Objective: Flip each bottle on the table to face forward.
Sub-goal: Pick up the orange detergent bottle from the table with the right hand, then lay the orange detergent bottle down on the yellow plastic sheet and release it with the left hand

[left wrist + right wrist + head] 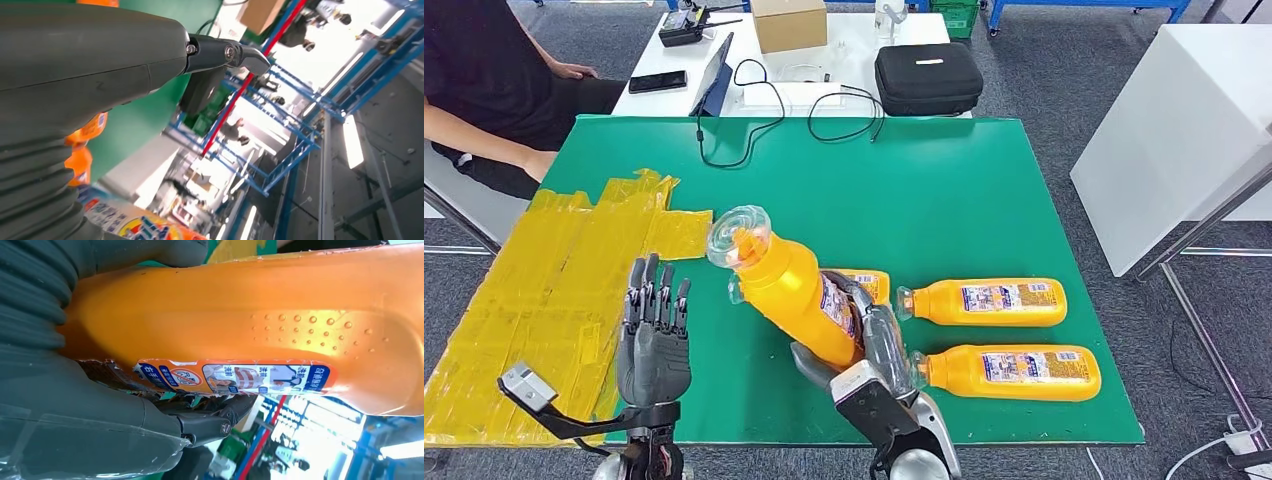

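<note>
Above the green table (984, 190), right hand (874, 350) grips tilted bottle (799, 290).

The right hand (864, 340) is wrapped around an orange bottle (799, 295), held tilted off the table with the cap up and away from the robot, while the left hand (654, 335) is raised, empty, fingers extended and close together, pointing forward, on its silver arm.
</note>
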Controlling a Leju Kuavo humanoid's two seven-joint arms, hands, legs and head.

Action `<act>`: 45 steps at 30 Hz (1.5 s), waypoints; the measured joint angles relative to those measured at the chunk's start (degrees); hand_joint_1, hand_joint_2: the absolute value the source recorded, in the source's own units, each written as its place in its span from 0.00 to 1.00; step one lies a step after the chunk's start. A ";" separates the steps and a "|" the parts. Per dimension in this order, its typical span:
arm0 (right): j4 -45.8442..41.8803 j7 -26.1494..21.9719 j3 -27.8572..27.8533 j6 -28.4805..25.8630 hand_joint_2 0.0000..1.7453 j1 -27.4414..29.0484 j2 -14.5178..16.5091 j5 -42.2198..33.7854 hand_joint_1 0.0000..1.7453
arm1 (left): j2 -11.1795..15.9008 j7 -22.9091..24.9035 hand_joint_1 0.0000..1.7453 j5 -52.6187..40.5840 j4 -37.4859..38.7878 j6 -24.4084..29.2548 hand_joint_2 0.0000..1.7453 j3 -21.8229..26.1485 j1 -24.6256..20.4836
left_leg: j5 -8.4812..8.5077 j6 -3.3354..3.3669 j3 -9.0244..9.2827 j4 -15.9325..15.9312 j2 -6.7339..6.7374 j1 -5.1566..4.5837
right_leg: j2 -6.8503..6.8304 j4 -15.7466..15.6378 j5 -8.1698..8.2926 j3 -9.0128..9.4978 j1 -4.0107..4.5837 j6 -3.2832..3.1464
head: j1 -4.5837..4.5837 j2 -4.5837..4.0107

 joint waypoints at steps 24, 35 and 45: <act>13.37 5.12 4.81 0.80 1.00 -10.87 2.51 4.92 1.00 | -0.05 1.67 0.00 2.71 3.68 -4.35 1.00 -0.96 -0.79 | 0.02 -0.01 -0.05 0.00 -0.04 0.02 | -0.05 0.02 0.00 -0.02 0.00 0.00 | 0.00 0.00; 18.61 7.13 10.33 1.23 1.00 -13.83 2.50 5.55 1.00 | -0.05 1.52 0.00 3.41 3.66 -4.80 1.00 -0.87 -0.70 | 0.02 -0.01 -0.13 0.00 -0.04 0.03 | -0.06 0.03 0.00 -0.02 0.00 0.00 | 0.01 0.00; 24.92 11.11 20.70 1.17 1.00 -18.97 2.82 2.80 1.00 | -0.05 0.78 0.00 4.44 3.08 -5.19 1.00 0.73 1.18 | 0.03 -0.01 -0.07 0.00 -0.05 0.03 | -0.07 0.03 0.00 -0.04 0.01 0.00 | 0.02 0.00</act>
